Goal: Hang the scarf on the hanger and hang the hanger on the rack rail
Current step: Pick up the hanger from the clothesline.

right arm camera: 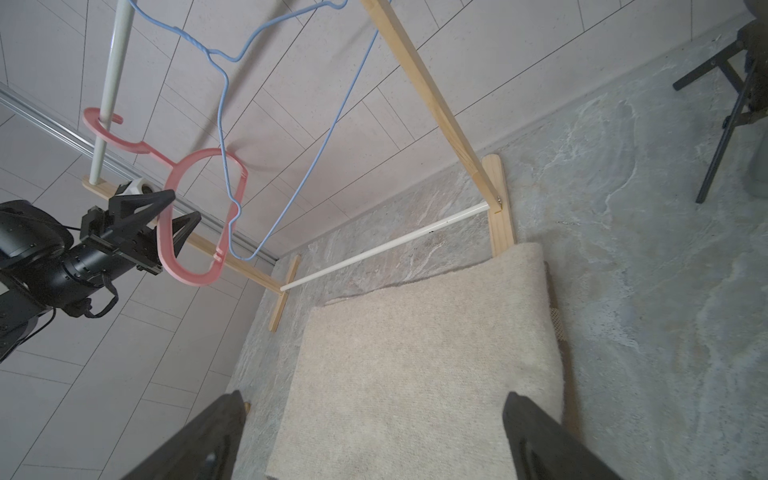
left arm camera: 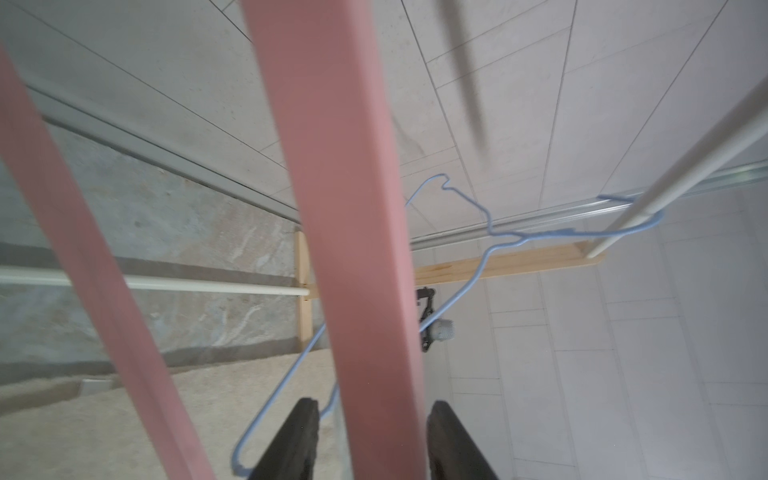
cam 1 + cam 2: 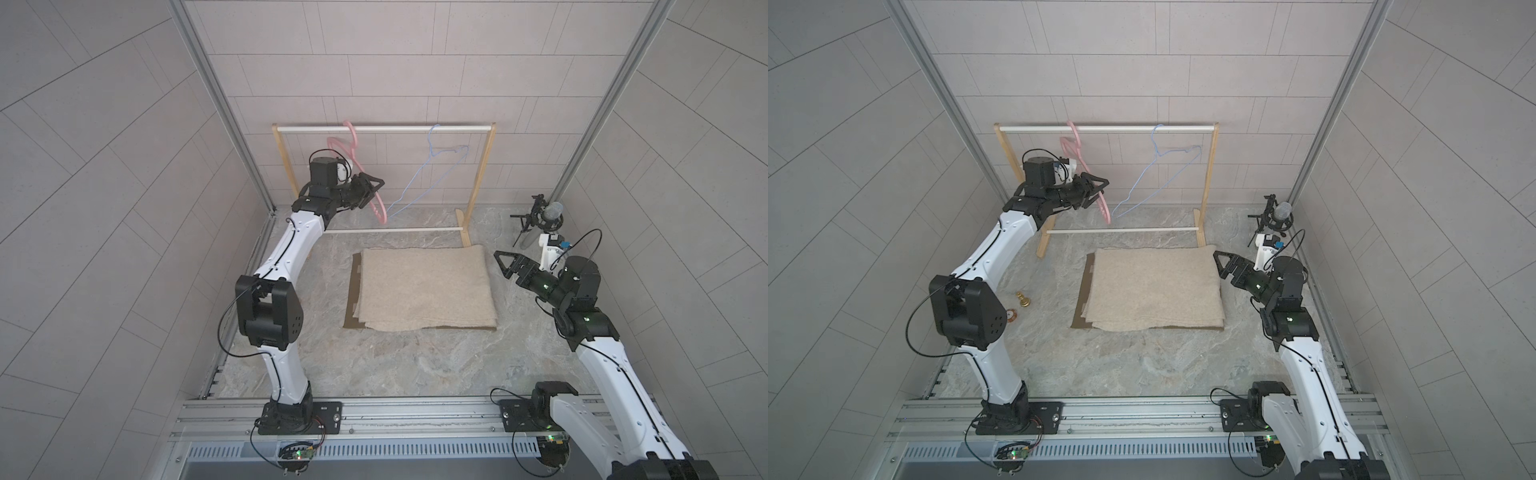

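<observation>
Desk (image 3: 415, 365) of grey stone is the biggest thing here. At its far end stands the wooden rack (image 3: 482, 166). The scarf (image 3: 424, 286) lies flat and folded in the middle of the desk, just in front of the rack. It is not on any hanger yet. The pink hanger (image 1: 195, 279) hooks on the rack's top rail (image 3: 395, 128), and a thin blue hanger (image 1: 195, 41) hangs near it. The left gripper (image 3: 372, 190) has its jaws on both sides of the pink hanger's flat bar. The right gripper (image 3: 505, 262) sits beside the scarf's edge with jaws spread wide and empty.

I think the job now is to get a good hold of the pink hanger. Squeeze the bar flat and firm, so it does not twist or bump the blue one.

The left wrist view is blurry, and the pink bar blocks much of it. I cannot tell if both jaws press the bar.
</observation>
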### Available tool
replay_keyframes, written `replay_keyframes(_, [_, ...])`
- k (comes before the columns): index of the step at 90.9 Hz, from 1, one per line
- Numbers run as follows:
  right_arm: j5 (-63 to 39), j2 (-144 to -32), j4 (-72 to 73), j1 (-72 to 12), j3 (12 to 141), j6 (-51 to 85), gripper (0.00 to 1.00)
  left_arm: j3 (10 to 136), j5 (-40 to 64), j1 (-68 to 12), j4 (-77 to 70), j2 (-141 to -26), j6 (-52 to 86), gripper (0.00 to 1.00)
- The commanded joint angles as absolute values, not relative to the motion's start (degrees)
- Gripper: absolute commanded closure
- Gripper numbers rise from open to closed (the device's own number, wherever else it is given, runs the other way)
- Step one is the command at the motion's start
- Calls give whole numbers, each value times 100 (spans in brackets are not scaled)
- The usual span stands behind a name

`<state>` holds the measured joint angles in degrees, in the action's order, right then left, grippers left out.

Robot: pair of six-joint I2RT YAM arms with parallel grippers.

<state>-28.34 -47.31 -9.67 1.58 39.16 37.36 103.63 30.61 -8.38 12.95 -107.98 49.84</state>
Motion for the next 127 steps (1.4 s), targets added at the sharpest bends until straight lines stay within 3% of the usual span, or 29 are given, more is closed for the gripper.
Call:
replay_keyframes(1, [-2771,-4624,-1149,146,3999,3482,0,10595,3238,-867,1227,-10853,5001,71])
replay_keyframes(14, [-2766,-4623,-1209,141,3982,3349,0,10536,3178,-879,1274,-10657,4859,88])
replay_keyframes(28, [-2769,-4587,-1289,145,3951,3221,0,10459,3257,-879,1361,-10389,4746,94])
replay_keyframes(59, [-3124,-4503,-1123,138,3786,3133,0,9727,3539,-831,1712,-9454,4006,99])
replay_keyframes(88, [-4400,-4529,165,-114,3618,3849,0,7713,3959,-816,1957,-7724,3327,100])
replay_keyframes(106, [-4546,-4760,697,-808,3762,4561,0,6908,4493,-817,2511,-6457,2669,100])
replay_keyframes(127, [-4162,-5417,1132,-1955,4320,5183,2,6264,5351,-902,1995,-5217,2525,100])
